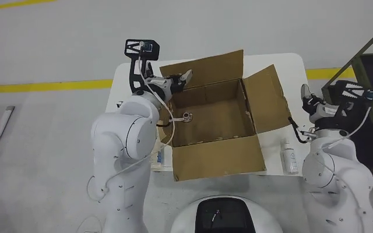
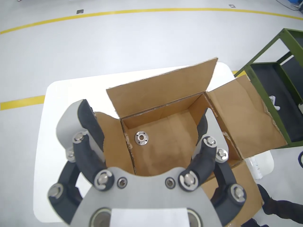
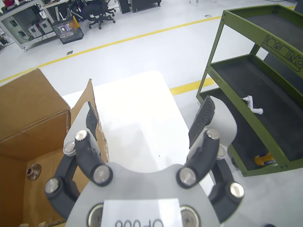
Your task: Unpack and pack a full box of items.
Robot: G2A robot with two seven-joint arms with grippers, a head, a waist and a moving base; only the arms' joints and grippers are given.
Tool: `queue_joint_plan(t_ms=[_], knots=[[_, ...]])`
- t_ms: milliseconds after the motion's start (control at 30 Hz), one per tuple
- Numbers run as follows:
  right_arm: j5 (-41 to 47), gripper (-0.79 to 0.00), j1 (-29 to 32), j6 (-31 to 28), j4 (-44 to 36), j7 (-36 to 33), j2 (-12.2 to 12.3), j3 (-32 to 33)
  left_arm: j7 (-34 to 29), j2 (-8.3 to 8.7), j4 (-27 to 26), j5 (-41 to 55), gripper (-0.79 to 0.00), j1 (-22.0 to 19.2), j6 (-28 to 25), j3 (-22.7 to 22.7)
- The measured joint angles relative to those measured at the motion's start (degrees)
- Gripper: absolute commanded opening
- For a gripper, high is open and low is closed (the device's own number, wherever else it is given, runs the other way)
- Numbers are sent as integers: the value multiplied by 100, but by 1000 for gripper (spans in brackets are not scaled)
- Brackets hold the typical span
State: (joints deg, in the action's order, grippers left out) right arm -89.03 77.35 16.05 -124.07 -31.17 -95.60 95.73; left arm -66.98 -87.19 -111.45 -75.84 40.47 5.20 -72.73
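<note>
Against the 9 o'clock wall of the box (image 1: 218,158), seen from above, a lone flange (image 2: 141,138) is lying on the floor, so unpacking is looking nearly done. The left tool (image 2: 144,113) is hanging wide open and empty over the 10 o'clock corner, likely lining up on the flange. The right tool (image 3: 148,105), equally spread and empty, is sitting past the 3 o'clock flap above the table (image 1: 291,63), clear of the opening. At 4 o'clock a bottle (image 1: 288,158) is lying outside, probably unpacked.
</note>
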Motion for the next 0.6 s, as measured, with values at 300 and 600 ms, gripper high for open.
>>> queue_joint_plan(t_ms=[300, 600], knots=[[1501, 0, -328, -1425, 304, -1090, 163, 791, -824, -57, 528, 161, 0, -420, 91, 516], [2778, 0, -271, -2400, 465, -1583, 311, 1058, -1305, -93, 742, 428, 0, -450, 156, 789]])
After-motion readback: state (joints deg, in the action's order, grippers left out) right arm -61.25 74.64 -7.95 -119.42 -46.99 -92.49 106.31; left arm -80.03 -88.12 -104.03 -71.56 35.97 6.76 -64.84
